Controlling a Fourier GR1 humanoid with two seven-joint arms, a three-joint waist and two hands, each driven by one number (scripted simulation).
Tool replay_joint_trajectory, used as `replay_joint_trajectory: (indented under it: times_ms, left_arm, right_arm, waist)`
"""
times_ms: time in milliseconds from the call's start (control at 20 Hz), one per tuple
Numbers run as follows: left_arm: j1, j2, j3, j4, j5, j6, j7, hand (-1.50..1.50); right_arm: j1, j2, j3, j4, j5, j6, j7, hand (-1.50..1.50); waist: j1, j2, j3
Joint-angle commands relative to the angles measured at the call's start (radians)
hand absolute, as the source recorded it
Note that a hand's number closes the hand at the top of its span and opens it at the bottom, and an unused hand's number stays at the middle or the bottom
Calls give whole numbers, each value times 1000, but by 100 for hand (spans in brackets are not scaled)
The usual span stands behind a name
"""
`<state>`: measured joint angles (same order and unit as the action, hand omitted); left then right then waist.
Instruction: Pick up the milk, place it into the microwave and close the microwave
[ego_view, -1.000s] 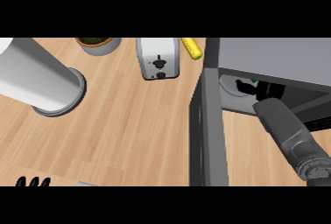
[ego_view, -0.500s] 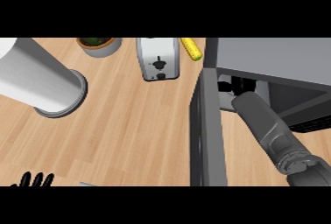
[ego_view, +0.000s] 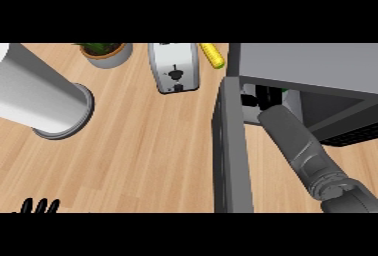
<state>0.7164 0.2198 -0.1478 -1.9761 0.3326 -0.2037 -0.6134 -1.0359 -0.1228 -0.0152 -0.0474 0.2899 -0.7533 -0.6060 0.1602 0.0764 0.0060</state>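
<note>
At the view's lower left edge the left hand (ego_view: 40, 206) rests, only its fingertips showing, straight and pointing up, holding nothing. From the lower right corner the right forearm (ego_view: 303, 150) slants up and leftward over the counter (ego_view: 140, 160). It runs beside the open door (ego_view: 230, 160), a dark slab seen edge-on that stretches from the microwave (ego_view: 310, 62) toward the near edge.

The forearm ends inside the microwave's mouth, where the right hand (ego_view: 253, 98) shows as a black shape just past the door's hinge end. Whether it clasps something or has let go cannot be told; the forearm and the cavity's roof hide most of it.

The milk (ego_view: 277, 92) shows only as a small green patch inside the cavity, just right of the hand and above the forearm's end, touching or nearly touching the hand. Which way it points and how its long axis lies cannot be told.

Further left, a pale cylinder (ego_view: 33, 92) stands on a round base. Beyond it, a toaster (ego_view: 175, 65) lies with a yellow corn cob (ego_view: 212, 55) between it and the microwave. A potted plant (ego_view: 103, 50) sits at the far edge.
</note>
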Motion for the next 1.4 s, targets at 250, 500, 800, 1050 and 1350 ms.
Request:
replay_joint_trajectory:
  times_ms: [250,500,800,1050,1350]
  left_arm:
    - [21,4,1,-5,-11,-1,-5,-150]
    - [58,20,30,-41,13,-11,-9,-150]
    - [86,-7,-12,-101,-15,33,39,-150]
    - [77,-13,2,-69,-15,33,39,-150]
    - [107,-28,-53,-26,-90,14,3,-150]
  right_arm:
    - [61,52,-143,-87,-143,221,-139,-150]
    - [137,41,-193,-90,-195,383,-238,-150]
    - [225,71,-209,-82,-209,453,-358,-150]
    - [293,84,-224,-100,-225,523,-443,-150]
    - [325,80,-208,-127,-226,650,-426,-150]
  waist:
    - [-45,-25,3]
    - [-67,-39,1]
    - [-95,-50,-1]
    - [-119,-61,-3]
    - [-138,-72,-5]
